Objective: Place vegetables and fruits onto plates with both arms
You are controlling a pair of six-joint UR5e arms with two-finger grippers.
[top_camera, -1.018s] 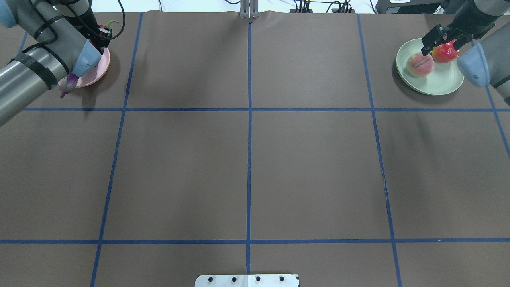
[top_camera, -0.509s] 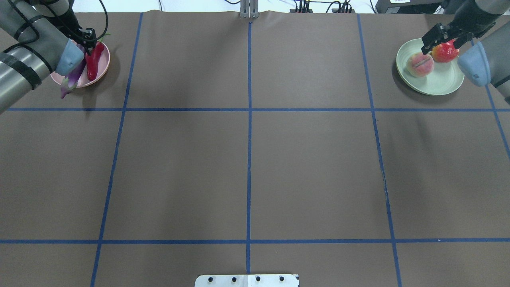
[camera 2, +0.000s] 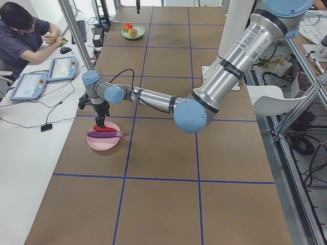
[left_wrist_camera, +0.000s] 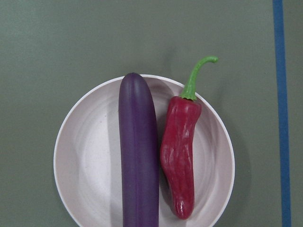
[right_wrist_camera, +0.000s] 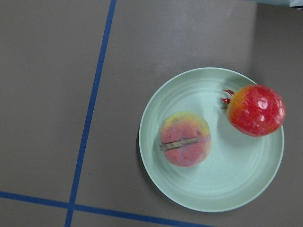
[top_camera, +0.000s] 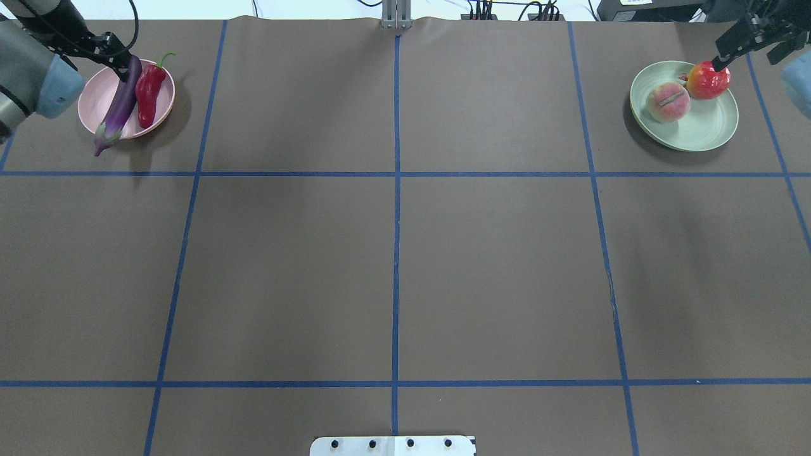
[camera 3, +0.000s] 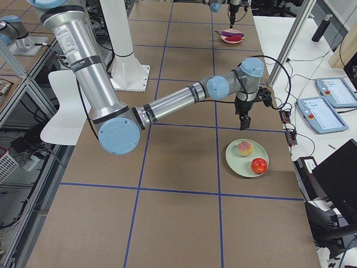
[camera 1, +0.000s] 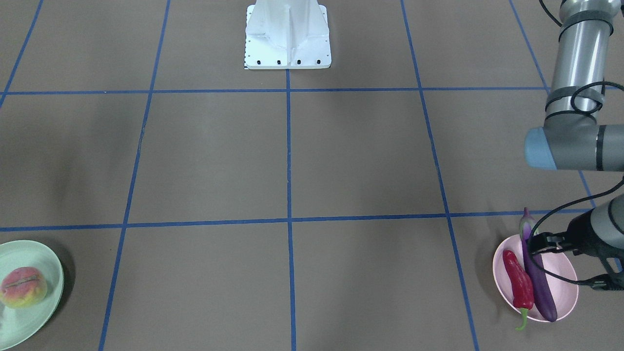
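Observation:
The purple eggplant and the red chili lie side by side on the pink plate at the far left. Both also show in the left wrist view, the eggplant left of the chili. My left gripper hangs above the plate's far edge, open and empty. The peach and the pomegranate sit on the mint green plate at the far right. My right gripper is open and empty, above and just beyond the pomegranate.
The brown table cover carries a grid of blue tape lines. The white base block stands at the robot's side. An operator sits at a side desk with tablets, beyond the table's far edge.
The left gripper has let go of the chili, which now lies on the pink plate, and pulled back to the left. The right gripper has drawn away from the pomegranate, up and to the right.

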